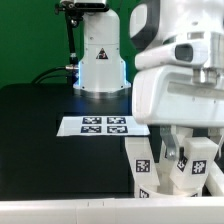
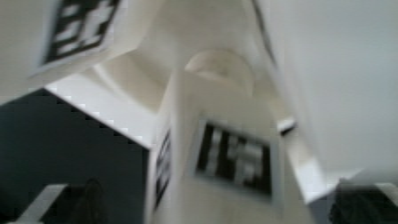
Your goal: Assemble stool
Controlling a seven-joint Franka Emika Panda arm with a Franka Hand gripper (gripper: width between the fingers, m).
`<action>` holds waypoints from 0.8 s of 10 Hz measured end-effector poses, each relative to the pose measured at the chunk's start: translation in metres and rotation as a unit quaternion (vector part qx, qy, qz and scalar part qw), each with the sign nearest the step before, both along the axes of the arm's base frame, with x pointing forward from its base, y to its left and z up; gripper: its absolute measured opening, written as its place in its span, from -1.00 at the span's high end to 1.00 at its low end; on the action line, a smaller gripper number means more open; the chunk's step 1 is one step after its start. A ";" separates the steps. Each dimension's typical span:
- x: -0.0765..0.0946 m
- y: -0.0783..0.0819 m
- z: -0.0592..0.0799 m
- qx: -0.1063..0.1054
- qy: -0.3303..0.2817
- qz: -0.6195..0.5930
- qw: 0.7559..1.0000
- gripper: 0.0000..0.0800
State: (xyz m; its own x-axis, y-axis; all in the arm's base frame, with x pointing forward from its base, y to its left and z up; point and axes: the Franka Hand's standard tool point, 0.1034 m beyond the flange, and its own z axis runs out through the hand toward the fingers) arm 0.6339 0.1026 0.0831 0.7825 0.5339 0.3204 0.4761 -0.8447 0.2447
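Note:
A chunky white stool leg [image 2: 222,150] with a black-and-white tag stands upright between the jaws of my gripper [image 2: 214,208]. The jaws are spread wide, and dark gaps show between the leg and the fingers [image 2: 50,205] on both sides, so the gripper is open. In the exterior view the gripper [image 1: 192,162] hangs low at the exterior view's right, straddling that leg [image 1: 196,152]. Another white tagged stool part [image 1: 142,166] lies right beside it. More white tagged plastic [image 2: 80,30] fills the wrist view behind the leg; I cannot tell whether it is the seat.
The marker board [image 1: 105,126] lies flat on the black table [image 1: 40,130], just left of the gripper. The white robot base [image 1: 100,55] stands at the back. A white ledge [image 1: 60,212] runs along the table's near edge.

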 end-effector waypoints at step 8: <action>0.009 -0.005 0.028 -0.005 0.216 -0.093 0.972 -0.62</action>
State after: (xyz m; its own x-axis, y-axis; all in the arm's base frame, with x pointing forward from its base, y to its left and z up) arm 0.6428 0.0971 0.1106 0.9260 0.3721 -0.0633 0.3759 -0.9244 0.0649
